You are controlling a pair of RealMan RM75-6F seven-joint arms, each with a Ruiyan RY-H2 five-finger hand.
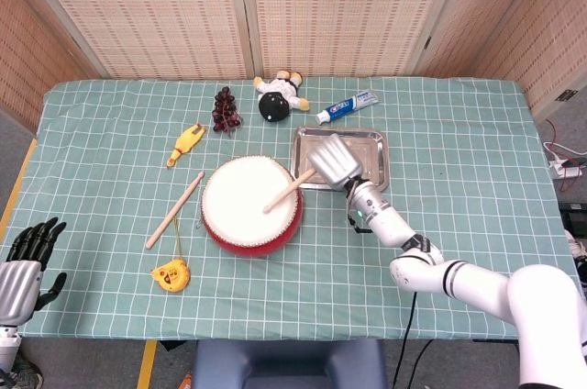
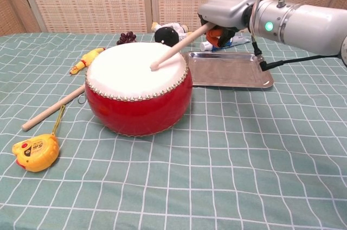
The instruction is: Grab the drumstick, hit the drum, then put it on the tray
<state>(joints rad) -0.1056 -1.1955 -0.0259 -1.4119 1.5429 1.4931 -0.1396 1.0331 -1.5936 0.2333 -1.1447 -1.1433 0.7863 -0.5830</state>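
Two wooden drumsticks: one [image 1: 282, 196] tipped onto the drum, one [image 1: 174, 210] lying at the drum's 9 o'clock. One red drum [image 1: 251, 205], one metal tray [image 1: 371, 161], one yellow tape measure [image 1: 170, 275], one rubber chicken [image 1: 184, 144], one grape bunch [image 1: 226, 110], one plush doll [image 1: 280, 94], one toothpaste tube [image 1: 347, 106].

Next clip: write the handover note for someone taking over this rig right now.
Right hand grips the drumstick, its tip on the drum skin. Left hand open, idle at the table's near left corner.
Tray lies just right of the drum, nothing on it. A second stick lies left of the drum.
Done: grab, and the strike looks landed.
Left: lift off and lay the drumstick on the tray.
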